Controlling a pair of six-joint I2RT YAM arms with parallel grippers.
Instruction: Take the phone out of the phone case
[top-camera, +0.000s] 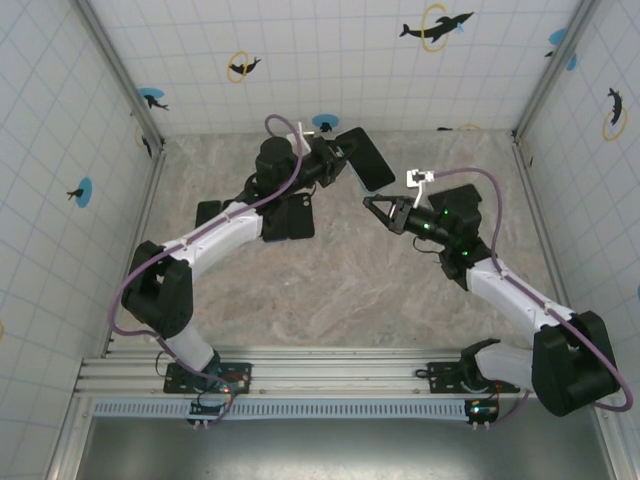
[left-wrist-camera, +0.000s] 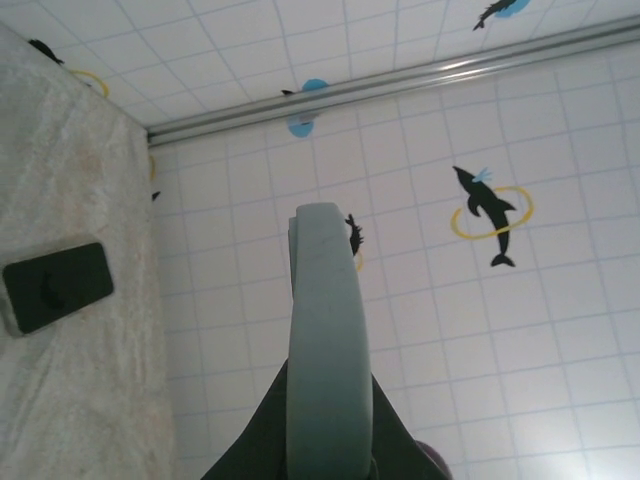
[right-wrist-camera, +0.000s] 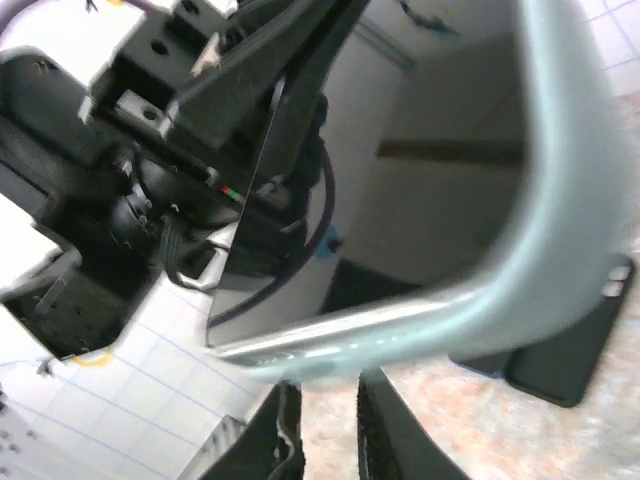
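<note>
- My left gripper (top-camera: 340, 160) is clamped on the phone case (top-camera: 365, 160) and holds it in the air above the far part of the table (top-camera: 330, 300).
- In the left wrist view, the pale grey-green phone case (left-wrist-camera: 325, 300) stands edge-on between my dark fingers (left-wrist-camera: 255, 445), pointing toward the tiled wall (left-wrist-camera: 560, 330).
- In the right wrist view, the phone (right-wrist-camera: 400, 200) sits inside the case, its glossy dark screen bordered by the pale rim (right-wrist-camera: 545, 200) along the lower and right edges. I cannot tell how the left edge is seated.
- My right gripper (top-camera: 372, 203) hangs just beside the case, below its lower end and aimed at it.
- In the right wrist view, its fingers (right-wrist-camera: 283, 445) are slightly parted, with bare table visible in the gap. They hold nothing and are not touching the case.
- Nothing stands between the right gripper and the case.
- At least three dark flat slabs (top-camera: 288, 217) (top-camera: 210, 213) lie on the table around my left forearm. I cannot tell whether they are phones or cases.
- One such slab (left-wrist-camera: 57, 287) appears flat on the table in the left wrist view.
- A dolphin sticker (left-wrist-camera: 490, 210) marks the wall behind the case.
</note>
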